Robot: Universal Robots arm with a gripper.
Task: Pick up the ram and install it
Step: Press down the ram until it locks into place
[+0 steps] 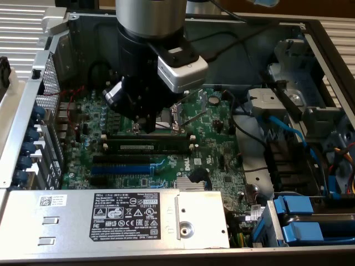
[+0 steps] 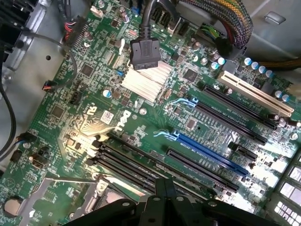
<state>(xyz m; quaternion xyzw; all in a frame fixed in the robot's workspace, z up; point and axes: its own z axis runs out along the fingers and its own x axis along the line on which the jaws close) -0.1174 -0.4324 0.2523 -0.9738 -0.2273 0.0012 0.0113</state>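
green ram (image 1: 145,147) stick, slot-seated flat

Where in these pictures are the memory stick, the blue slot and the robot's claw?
ram (image 1: 148,146): exterior view, middle of its long side.
blue slot (image 2: 209,150): wrist view, middle of its length.
claw (image 1: 151,126): exterior view, the shut tips above the slots.

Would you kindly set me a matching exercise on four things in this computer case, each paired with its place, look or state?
Things:
1. ram
2. heatsink
3. end effector
4. metal cover

Descriptions:
A. silver fins
B. shut
C. bears a black label
D. lies between white end clips, just under the end effector

Pairs: 1-D, 2-A, 3-B, 4-C
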